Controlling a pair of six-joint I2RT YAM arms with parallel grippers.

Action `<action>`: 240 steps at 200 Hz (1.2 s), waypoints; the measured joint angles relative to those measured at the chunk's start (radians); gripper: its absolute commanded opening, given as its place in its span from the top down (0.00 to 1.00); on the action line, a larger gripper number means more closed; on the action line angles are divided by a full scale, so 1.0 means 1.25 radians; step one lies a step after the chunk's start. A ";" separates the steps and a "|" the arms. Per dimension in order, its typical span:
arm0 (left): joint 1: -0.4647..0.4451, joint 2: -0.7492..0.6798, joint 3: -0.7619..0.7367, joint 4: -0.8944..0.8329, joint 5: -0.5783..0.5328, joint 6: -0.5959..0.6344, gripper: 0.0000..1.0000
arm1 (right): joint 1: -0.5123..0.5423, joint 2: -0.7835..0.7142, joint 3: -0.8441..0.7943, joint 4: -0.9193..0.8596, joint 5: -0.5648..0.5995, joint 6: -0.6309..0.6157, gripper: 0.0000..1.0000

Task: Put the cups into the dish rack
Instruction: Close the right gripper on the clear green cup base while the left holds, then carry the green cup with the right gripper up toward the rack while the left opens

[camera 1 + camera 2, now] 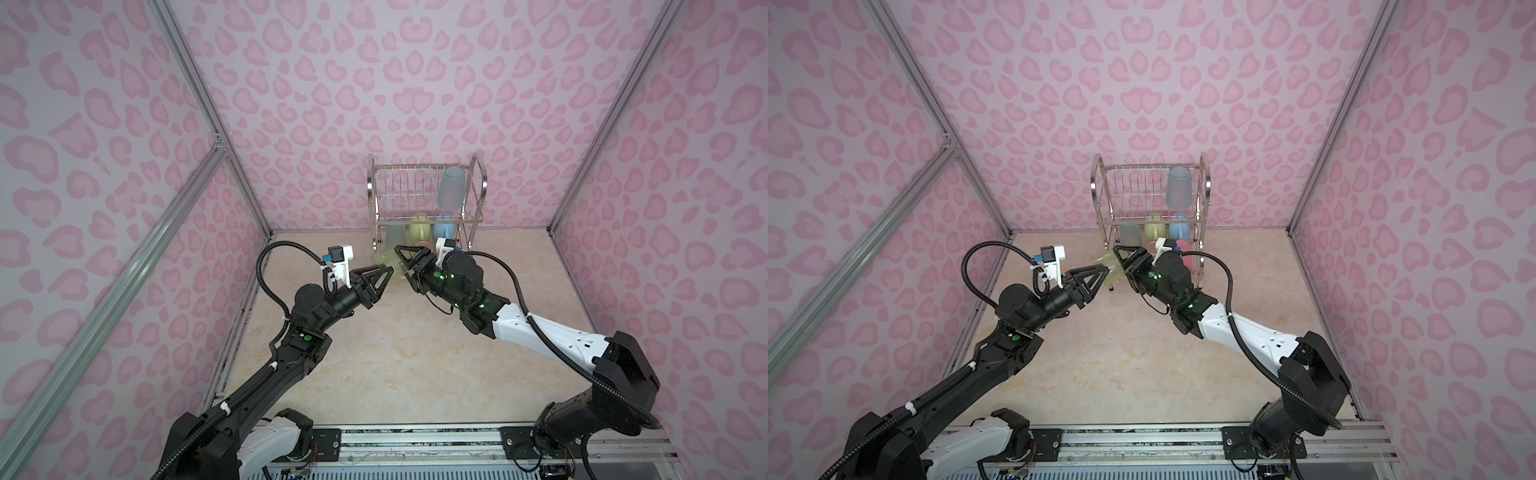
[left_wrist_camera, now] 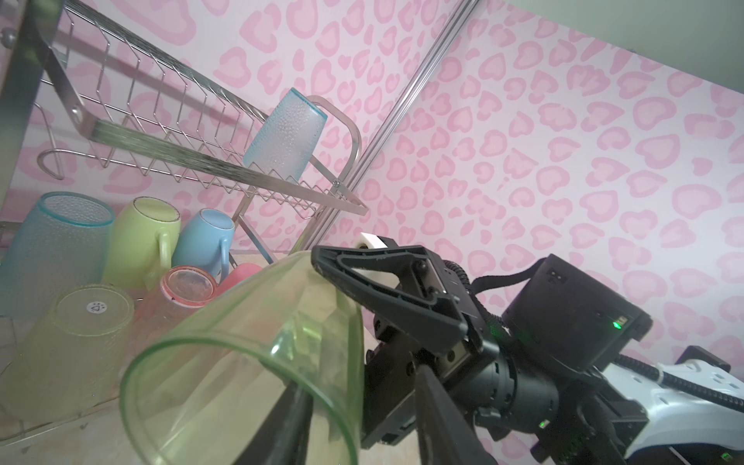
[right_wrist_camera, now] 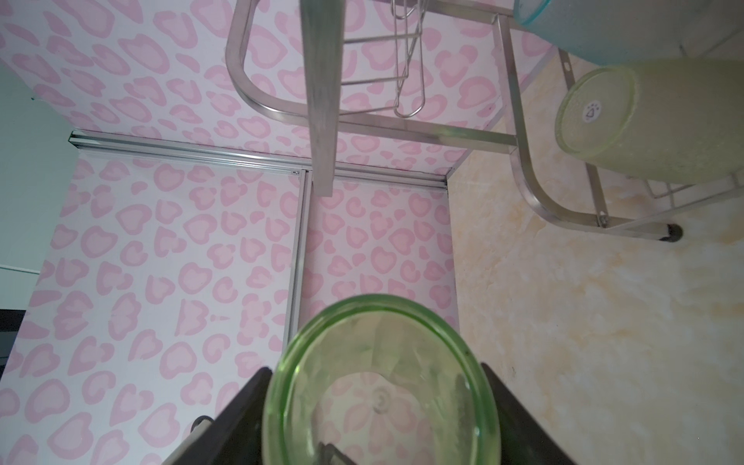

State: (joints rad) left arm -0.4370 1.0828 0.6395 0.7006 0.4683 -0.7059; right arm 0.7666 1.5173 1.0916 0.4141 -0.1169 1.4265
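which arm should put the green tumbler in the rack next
Right, I'd say. The right fingers press both sides of the green tumbler, close to the rack. The left fingers stand apart at its rim, not clamping it.

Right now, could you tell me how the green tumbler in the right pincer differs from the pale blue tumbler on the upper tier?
The green tumbler is smooth and clear; the pale blue tumbler is frosted and dimpled. The green one lies on its side; the blue one stands mouth-down. The right pincer grips the green one outside the dish rack; the blue one is already loaded. Both are translucent and handleless.
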 measured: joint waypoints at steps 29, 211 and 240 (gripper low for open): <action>0.000 0.000 0.000 -0.017 -0.014 0.000 0.43 | 0.003 -0.018 -0.007 -0.010 0.032 -0.033 0.38; 0.000 -0.045 0.013 -0.176 -0.109 0.027 0.06 | 0.108 -0.114 0.097 -0.098 0.364 -0.620 0.38; 0.000 -0.058 0.015 -0.219 -0.130 0.038 0.02 | 0.109 -0.092 0.164 -0.130 0.405 -0.748 0.38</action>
State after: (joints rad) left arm -0.4370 1.0103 0.6579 0.4263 0.3061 -0.6586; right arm 0.9031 1.4025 1.2972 0.2512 0.3893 0.4919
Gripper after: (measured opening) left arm 0.996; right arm 0.686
